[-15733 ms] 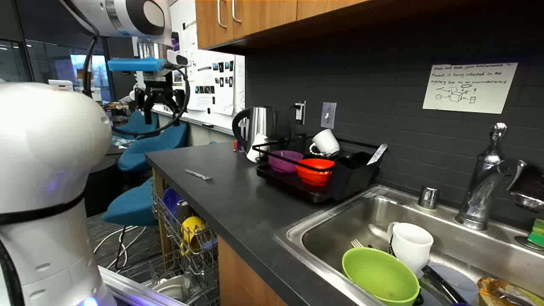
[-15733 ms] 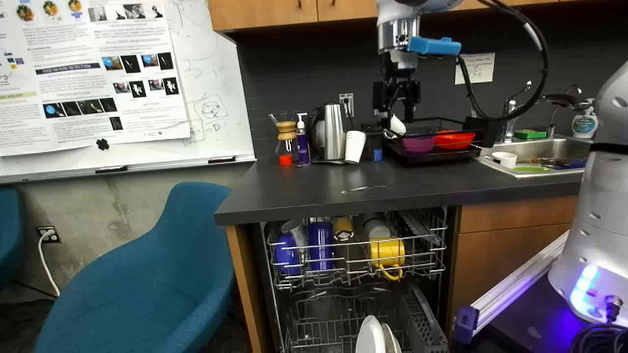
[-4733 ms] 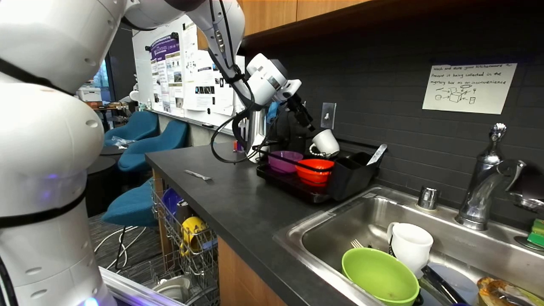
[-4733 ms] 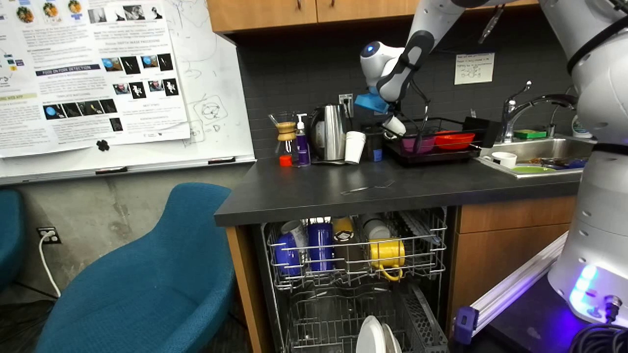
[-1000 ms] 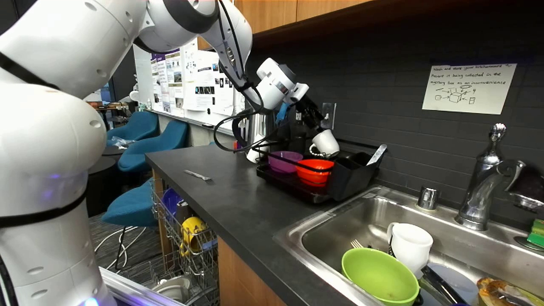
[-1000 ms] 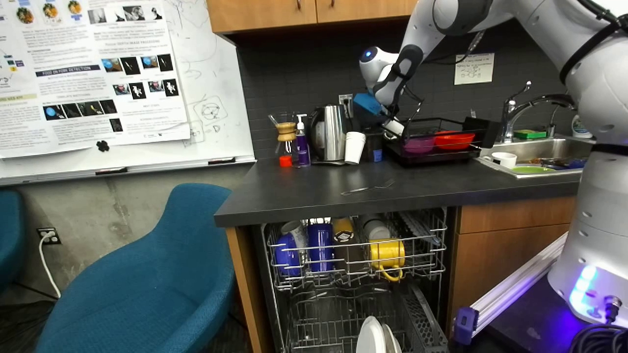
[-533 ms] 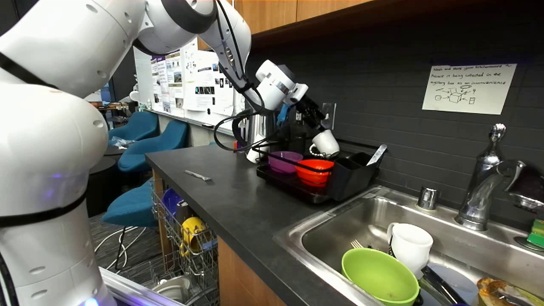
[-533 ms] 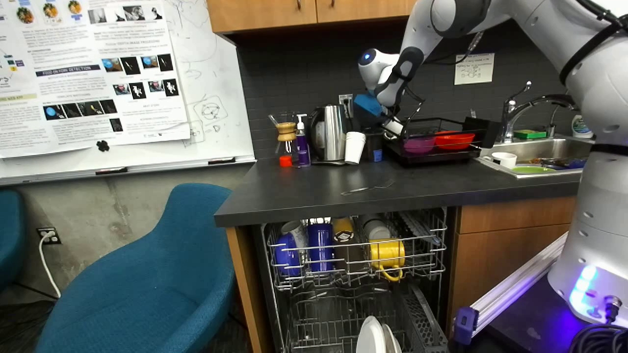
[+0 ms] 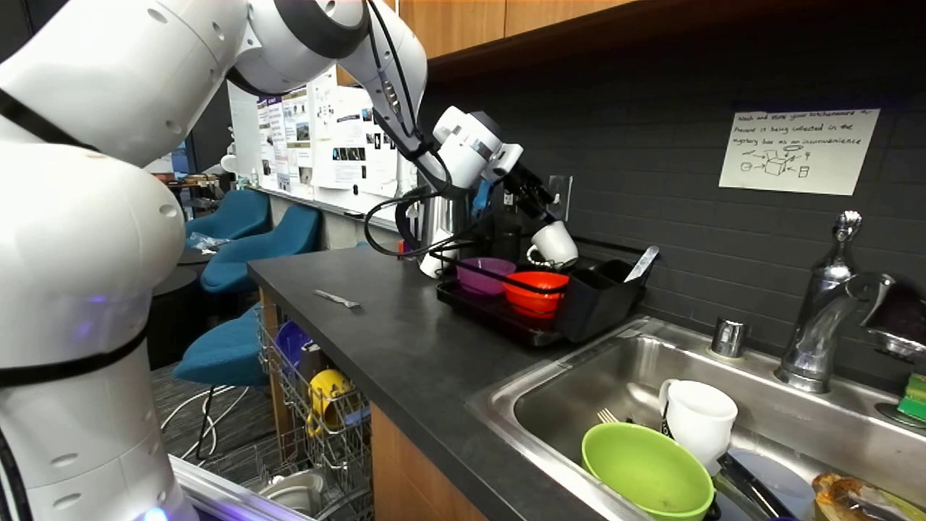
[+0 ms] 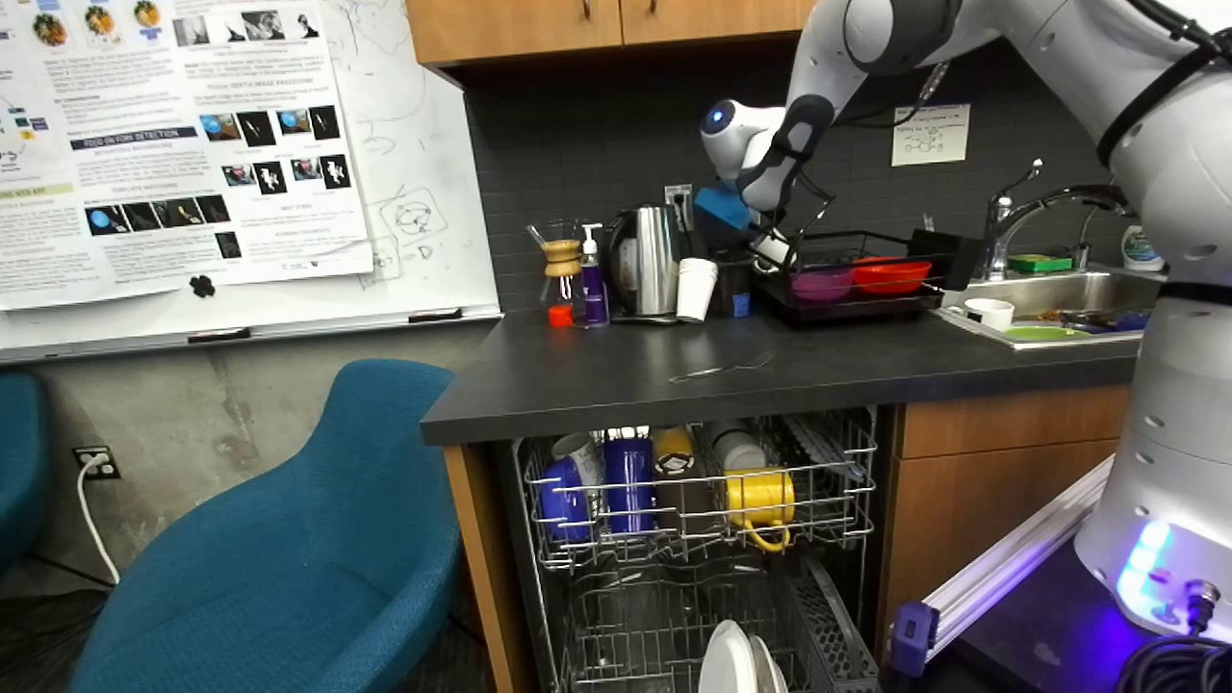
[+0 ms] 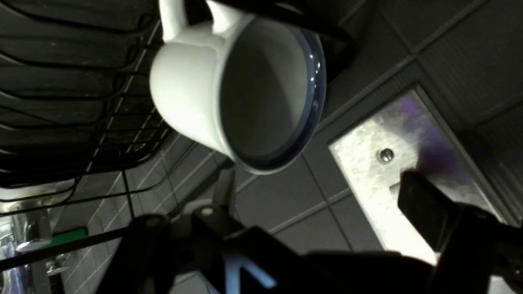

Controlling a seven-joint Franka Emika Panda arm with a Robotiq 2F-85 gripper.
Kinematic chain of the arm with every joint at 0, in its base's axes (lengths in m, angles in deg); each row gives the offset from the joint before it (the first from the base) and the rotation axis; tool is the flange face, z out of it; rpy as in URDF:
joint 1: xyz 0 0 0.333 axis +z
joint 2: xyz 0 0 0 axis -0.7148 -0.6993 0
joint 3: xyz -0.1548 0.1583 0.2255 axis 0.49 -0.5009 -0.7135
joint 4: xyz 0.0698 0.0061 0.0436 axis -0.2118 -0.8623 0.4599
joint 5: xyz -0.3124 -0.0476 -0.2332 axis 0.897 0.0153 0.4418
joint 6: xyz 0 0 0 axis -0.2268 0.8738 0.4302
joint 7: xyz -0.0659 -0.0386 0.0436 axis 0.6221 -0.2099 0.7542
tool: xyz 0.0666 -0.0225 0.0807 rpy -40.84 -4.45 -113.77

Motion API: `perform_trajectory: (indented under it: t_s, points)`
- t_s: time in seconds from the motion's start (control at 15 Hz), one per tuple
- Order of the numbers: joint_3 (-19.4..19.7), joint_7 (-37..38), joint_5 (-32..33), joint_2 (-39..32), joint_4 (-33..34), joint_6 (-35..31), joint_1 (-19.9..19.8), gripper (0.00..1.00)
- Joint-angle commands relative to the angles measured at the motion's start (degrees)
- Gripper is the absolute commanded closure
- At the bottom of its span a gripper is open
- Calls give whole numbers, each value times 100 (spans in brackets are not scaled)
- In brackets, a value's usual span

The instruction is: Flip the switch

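Gripper (image 11: pixel 317 177) gapes wide in the wrist view, its 4 o'clock finger (image 11: pixel 425 206) covering part of the switch plate (image 11: pixel 376 179), long axis 11 to 5, toggle direction unreadable. In an exterior view it runs 12 to 6 on the dark wall (image 9: pixel 651 174); in an exterior view the wrist link (image 10: pixel 765 175) masks the gripper.

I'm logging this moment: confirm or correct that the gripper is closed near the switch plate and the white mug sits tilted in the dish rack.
Not closed: the gripper is open near the switch plate, its fingers apart in the wrist view; the white mug does sit tilted in the dish rack.
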Motion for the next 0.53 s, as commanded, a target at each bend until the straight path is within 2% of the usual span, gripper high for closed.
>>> perform_trajectory:
  t_s: [0.0,0.47]
  points:
    - [144,352,292,-107,202,186,39,0]
    - [250,1171,1185,63,271,600,-25,0]
